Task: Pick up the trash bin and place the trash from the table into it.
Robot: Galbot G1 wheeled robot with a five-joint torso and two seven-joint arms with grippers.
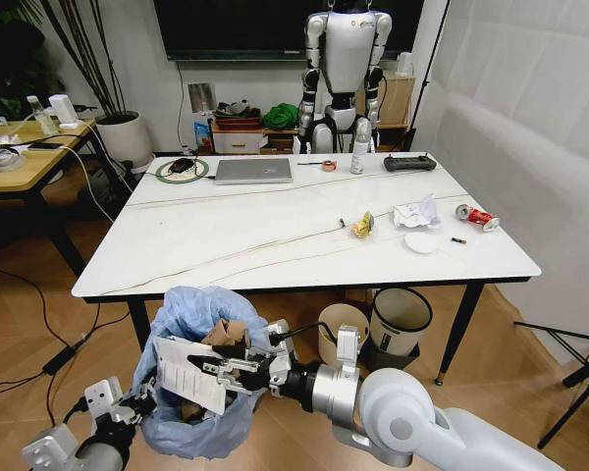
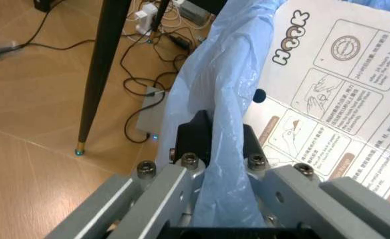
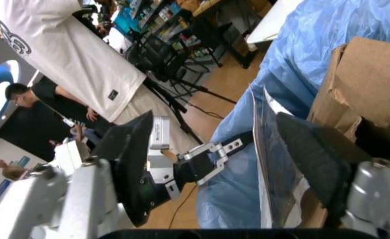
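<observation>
Blue-bagged trash bin (image 1: 191,392) hangs in front of the table, left gripper (image 2: 212,164) pinching its liner, right gripper (image 3: 248,164) spread wide around a printed sheet (image 1: 191,371), evidently dropping it in.

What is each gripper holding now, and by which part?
The left gripper pinches the trash bin by its blue bag at the rim. The right gripper is open around a printed sheet in the bin.
</observation>
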